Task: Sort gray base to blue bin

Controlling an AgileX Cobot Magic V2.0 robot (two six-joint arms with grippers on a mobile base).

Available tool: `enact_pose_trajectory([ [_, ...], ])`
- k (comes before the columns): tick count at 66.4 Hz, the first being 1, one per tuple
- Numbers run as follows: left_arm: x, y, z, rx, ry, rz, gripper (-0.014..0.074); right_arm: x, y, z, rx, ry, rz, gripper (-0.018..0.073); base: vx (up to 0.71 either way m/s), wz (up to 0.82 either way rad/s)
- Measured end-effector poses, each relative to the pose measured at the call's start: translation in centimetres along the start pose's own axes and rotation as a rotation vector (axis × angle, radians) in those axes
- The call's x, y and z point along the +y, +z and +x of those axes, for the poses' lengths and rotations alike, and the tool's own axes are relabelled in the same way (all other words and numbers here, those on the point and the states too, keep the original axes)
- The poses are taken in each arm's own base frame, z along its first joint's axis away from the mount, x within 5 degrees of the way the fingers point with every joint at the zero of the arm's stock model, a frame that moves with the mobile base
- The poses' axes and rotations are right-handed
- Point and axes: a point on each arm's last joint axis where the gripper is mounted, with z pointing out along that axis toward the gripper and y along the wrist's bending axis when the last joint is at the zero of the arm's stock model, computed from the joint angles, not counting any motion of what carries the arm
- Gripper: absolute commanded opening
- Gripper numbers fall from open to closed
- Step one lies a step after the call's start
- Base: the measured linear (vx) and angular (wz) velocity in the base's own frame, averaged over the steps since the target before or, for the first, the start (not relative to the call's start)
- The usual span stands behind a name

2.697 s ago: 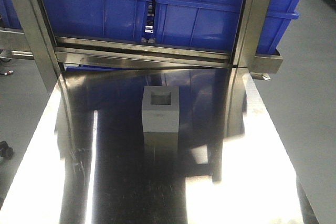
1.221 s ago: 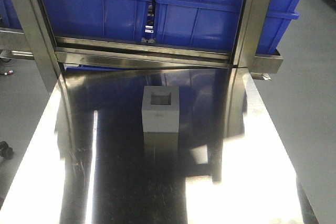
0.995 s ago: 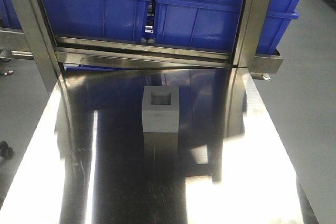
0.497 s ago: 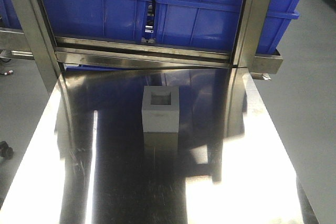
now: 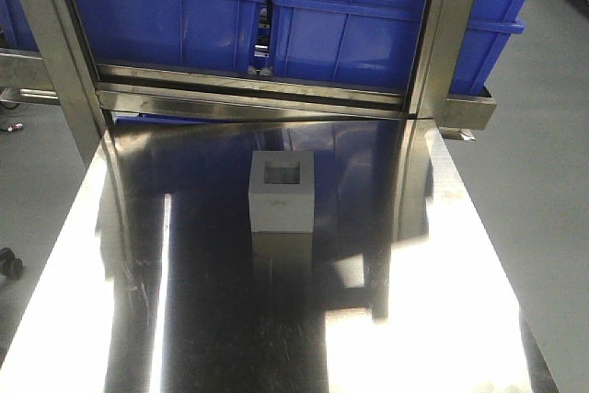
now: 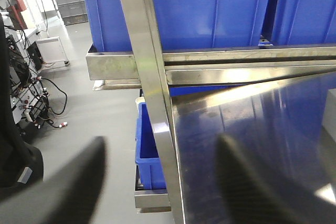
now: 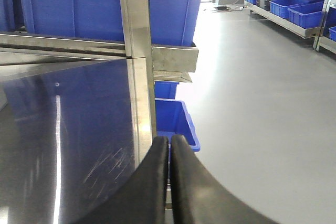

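1. Standing upright near the middle of the steel worktop (image 5: 184, 319), the gray base (image 5: 282, 192) has its square recess facing up. It touches nothing else, and seems placed so that either arm could reach it.
2. Two bins sit side by side on the rack shelf (image 5: 248, 89) behind the worktop. The red-filled bin (image 5: 156, 16) is on the left, and the blue bin (image 5: 359, 29) beside it shows only its wall. Both floors are hidden, so I cannot be sure which one is the target.
3. The left hand (image 6: 157, 182) has its fingers spread wide with nothing between them. It is over the worktop's left edge, which I judge to be a ready stance for an approach.
4. The right hand (image 7: 169, 182) has its fingers pressed together and is empty. It is at the worktop's right edge, probably parked out of the way.
5. Neither hand is near the base, so the pick-up has not yet begun.
6. No brand, label or writing can be read anywhere.
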Motion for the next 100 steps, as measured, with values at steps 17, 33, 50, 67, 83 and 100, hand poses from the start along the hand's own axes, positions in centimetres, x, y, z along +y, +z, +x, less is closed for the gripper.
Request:
enact_pose_trajectory([
  [17,0.0,0.0,0.0,0.002,0.0,0.0,0.0654,0.0,0.0,0.0,0.0,0.0,0.0,-0.0005,0.0,0.0],
  [33,0.0,0.0,-0.1,-0.01,-0.005,0.002,0.0589,0.0,0.0,0.0,0.0,0.0,0.0,-0.0005,0.0,0.0],
  [50,-0.5,1.5,-0.1,0.049,-0.102,0.05,0.0587,0.0,0.0,0.0,0.0,0.0,0.0,-0.0005,0.0,0.0],
  [67,-1.2,6.0,-2.8,0.181,-0.085,0.156,0.0587,0.0,0.0,0.0,0.0,0.0,0.0,-0.0005,0.0,0.0],
  [83,-2.8,11.2,-5.7,0.276,-0.035,0.332,0.0587,0.0,0.0,0.0,0.0,0.0,0.0,-0.0005,0.0,0.0],
  [100,-7.1,16.3,-7.4,0.317,0.003,0.477,0.0582,0.0,0.0,0.0,0.0,0.0,0.0,-0.0005,0.0,0.0],
])
